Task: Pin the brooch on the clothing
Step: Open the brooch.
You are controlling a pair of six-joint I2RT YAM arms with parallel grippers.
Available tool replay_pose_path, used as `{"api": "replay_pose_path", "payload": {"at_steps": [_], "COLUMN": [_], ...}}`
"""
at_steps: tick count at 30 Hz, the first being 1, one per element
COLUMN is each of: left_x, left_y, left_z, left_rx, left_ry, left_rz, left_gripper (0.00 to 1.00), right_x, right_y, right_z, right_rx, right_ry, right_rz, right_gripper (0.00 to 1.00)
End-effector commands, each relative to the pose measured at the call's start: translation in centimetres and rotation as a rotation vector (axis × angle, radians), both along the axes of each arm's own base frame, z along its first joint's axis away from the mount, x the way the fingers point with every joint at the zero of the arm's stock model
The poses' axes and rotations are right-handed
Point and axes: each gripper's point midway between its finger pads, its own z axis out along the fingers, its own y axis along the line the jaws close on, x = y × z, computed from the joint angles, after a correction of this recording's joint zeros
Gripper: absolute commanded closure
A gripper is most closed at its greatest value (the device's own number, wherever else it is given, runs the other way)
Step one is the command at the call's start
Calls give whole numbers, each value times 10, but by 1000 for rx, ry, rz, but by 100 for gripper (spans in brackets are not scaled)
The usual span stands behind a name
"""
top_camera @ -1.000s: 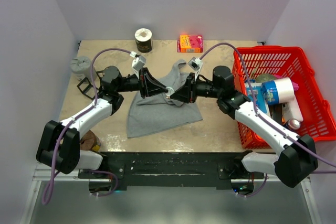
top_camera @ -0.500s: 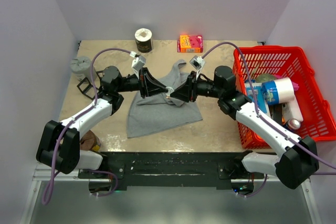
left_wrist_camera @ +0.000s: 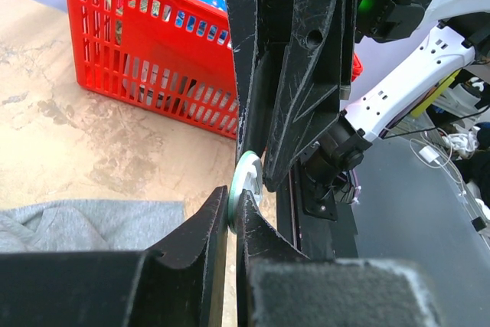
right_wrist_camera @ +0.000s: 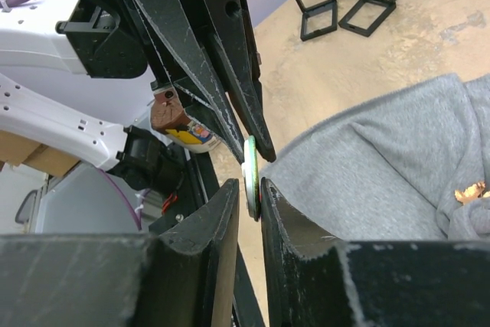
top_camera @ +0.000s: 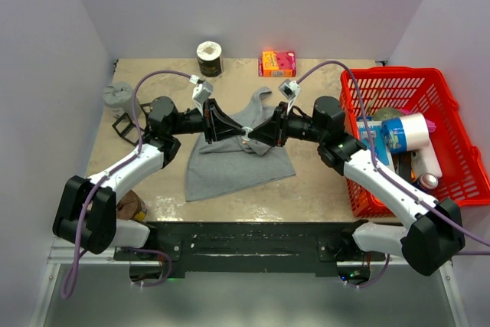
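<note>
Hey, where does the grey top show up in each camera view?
Top external: top lies mid-table.
Left wrist: low on the left.
Right wrist: fills the right half.
Shared landmark: the small white disc, seen in all three views.

Robot lab test cell: plain white walls (top_camera: 253, 5) box in a beige desk (top_camera: 306, 189), two robot arms (top_camera: 383, 181) bolted at 6 o'clock, red basket (top_camera: 398, 74) of props at 3 o'clock.
</note>
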Motion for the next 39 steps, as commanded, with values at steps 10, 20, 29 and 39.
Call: {"api": "replay_pose_path", "payload": {"at_steps": [10, 20, 29, 39], "left_x": [-1, -1, -4, -25], "left_y": [0, 0, -2, -14], "left_z": [9, 8, 6, 8], "left_rx": [-17, -17, -14, -21], "left_ry": [-38, -35, -39, -69], "left_rz": [10, 16, -2, -81], "left_gripper": [100, 100, 100, 100], "right_x": [9, 13, 23, 52], "right_y": [0, 5, 5, 1], "right_z": [4, -12, -25, -58], "right_rx": [0, -82, -140, -264], "right_ry": [-53, -75, -70, 15], "right_rz": [-37, -86, -161, -321], "right_gripper": [81, 86, 100, 100]}}
